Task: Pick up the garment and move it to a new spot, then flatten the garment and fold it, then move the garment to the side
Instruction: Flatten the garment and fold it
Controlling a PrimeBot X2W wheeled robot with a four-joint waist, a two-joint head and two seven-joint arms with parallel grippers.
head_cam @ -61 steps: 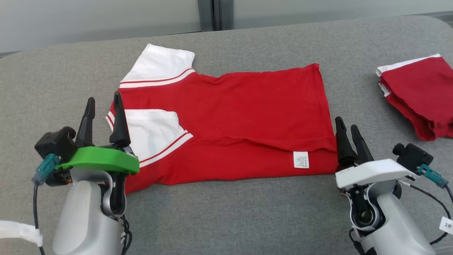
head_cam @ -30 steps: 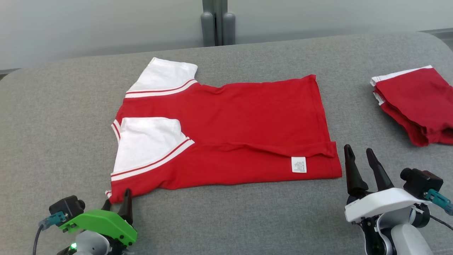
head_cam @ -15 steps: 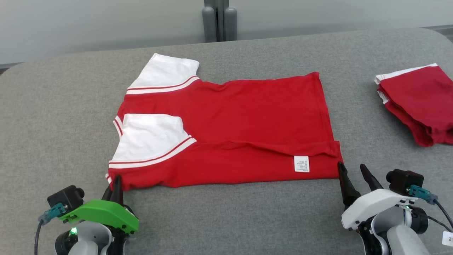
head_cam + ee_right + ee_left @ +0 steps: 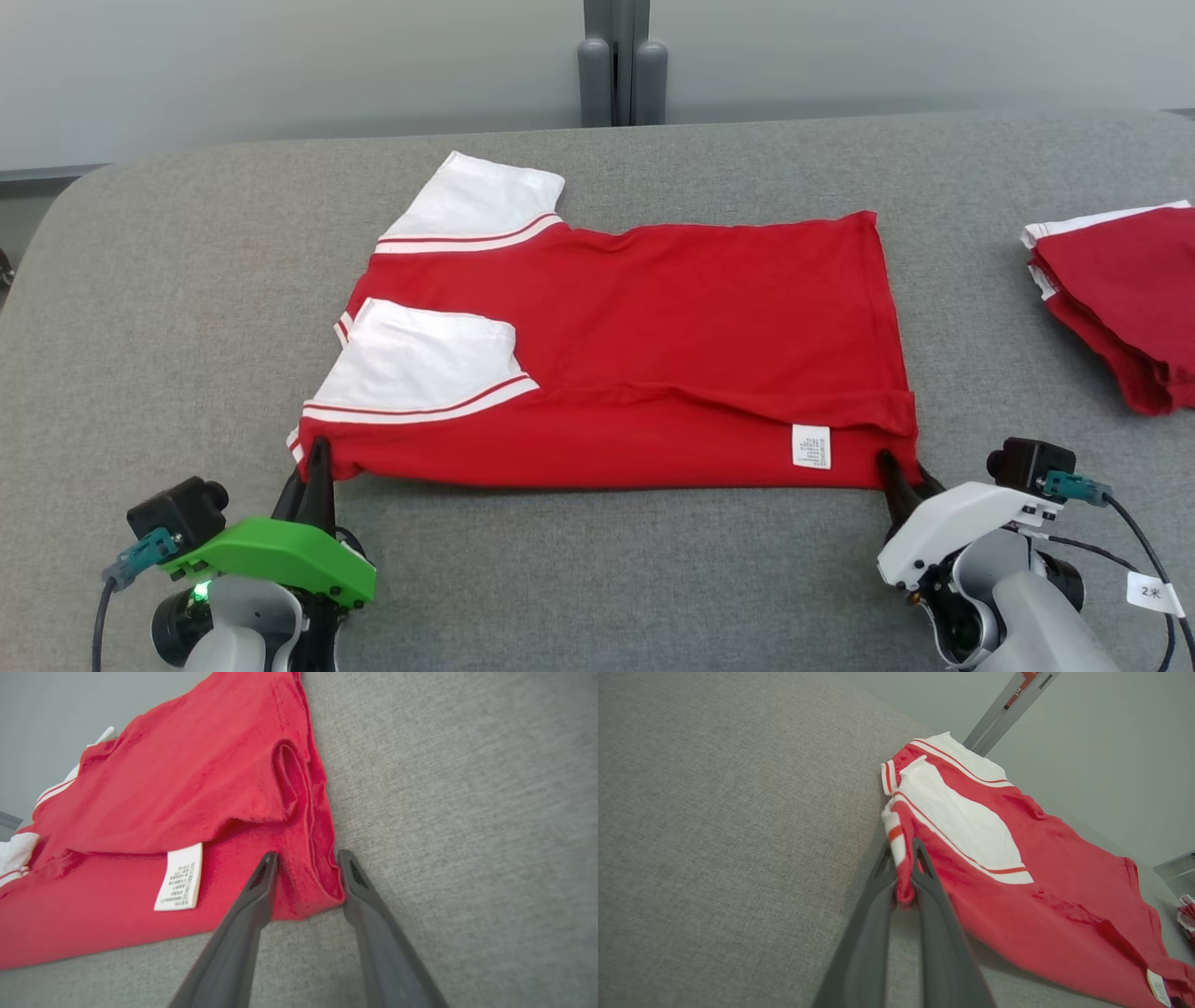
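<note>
Movement since the earlier frames lies chiefly in the arms: two seconds ago we saw the left gripper point(image 4: 316, 457) spread above the near sleeve point(image 4: 420, 359), whereas now both grippers sit at the near edge of the garment point(image 4: 672, 317). The left gripper has clenched on the near left corner, and in the left wrist view we see its fingers pinching red cloth and striped white trim. The right gripper point(image 4: 901, 465), which half a second ago stood just short of the near right corner, now straddles that corner with its fingers apart, one on each side of the hem, not pinching it. The whole head view has also slid a little, so we put that down to the camera and not the cloth. The garment is a red short-sleeved shirt with white sleeves edged in stripes, lying flat in the middle of the grey desk point(image 4: 187, 308). Its near sleeve is folded in over the body, its far sleeve point(image 4: 476, 201) juts out at the far left, and a white care label point(image 4: 810, 446) shows near the right corner below a turned-over flap. The shirt's long axis runs left to right across the desk, with the shoulders toward the robot's left and the hem toward its right
</note>
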